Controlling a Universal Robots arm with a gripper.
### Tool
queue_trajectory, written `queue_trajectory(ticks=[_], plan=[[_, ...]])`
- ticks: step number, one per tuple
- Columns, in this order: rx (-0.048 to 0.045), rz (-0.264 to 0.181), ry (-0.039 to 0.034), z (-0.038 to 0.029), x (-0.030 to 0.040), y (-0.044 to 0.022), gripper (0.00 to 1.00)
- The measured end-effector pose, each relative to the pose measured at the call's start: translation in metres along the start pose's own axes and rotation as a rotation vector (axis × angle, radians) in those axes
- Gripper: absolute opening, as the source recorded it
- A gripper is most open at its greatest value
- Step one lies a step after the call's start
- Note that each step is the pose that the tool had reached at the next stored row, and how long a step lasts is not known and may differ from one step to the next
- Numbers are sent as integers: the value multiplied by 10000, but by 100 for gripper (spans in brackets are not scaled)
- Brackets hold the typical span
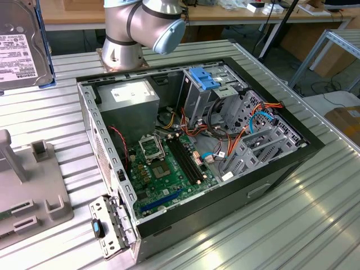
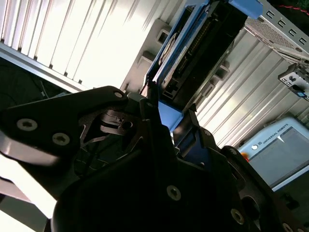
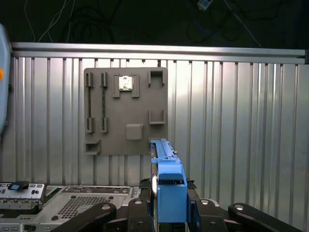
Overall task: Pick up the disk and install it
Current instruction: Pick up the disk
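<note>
Hanging in open air well apart from the open computer case [image 1: 281,175], the disk [image 1: 19,45] sits at the exterior view's far left, high above the ribbed worktop [image 1: 304,225], partly cut off by the picture's edges. That view gives its labelled flat face, with the blue frame down one side. The first wrist view gives it edge-on [image 3: 169,191], a thin blue strip over the grey fixture plate [image 3: 126,112]. The second wrist view gives a dark end face with a row of contacts [image 2: 195,48]. The jaws are clamped on its two flat faces, and its long axis runs crosswise to them.
</note>
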State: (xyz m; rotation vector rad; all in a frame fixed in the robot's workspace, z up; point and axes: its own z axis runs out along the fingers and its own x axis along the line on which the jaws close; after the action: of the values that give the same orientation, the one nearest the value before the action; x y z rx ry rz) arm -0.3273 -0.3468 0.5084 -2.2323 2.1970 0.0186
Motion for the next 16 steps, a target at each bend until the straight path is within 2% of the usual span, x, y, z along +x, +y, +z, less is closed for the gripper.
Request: queue_trajectory(ticks=[8, 12, 16], plan=[[0, 1, 0, 0, 2, -157, 37], [0, 0, 0, 0, 5, -286, 37], [0, 1, 0, -1, 5, -299, 37]])
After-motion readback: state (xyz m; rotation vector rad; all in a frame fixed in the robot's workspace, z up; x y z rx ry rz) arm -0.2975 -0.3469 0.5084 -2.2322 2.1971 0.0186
